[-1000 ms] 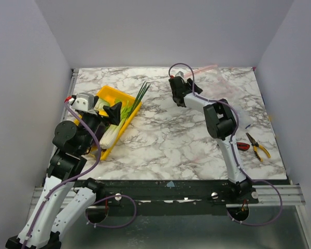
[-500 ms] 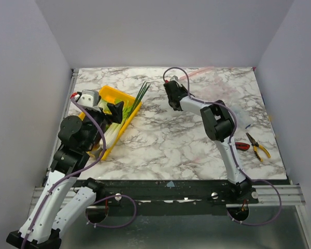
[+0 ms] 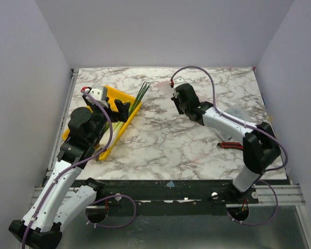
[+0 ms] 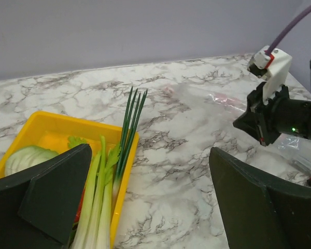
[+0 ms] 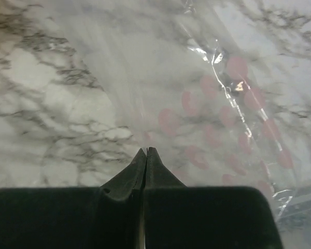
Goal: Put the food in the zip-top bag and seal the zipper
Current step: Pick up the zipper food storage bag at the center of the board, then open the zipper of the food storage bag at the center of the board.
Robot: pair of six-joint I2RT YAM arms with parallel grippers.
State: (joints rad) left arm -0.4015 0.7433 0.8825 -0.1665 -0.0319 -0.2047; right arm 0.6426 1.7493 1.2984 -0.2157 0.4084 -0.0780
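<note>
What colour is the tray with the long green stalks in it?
Bright yellow. The tray shows best in the left wrist view.

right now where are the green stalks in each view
Top: stalks left of centre, tips poking out past the yellow tray's far rim.
Left wrist: stalks left of centre, lying across the tray's rim.
Right wrist: not in it.
Shared landmark: the marble table, seen in all three.
</note>
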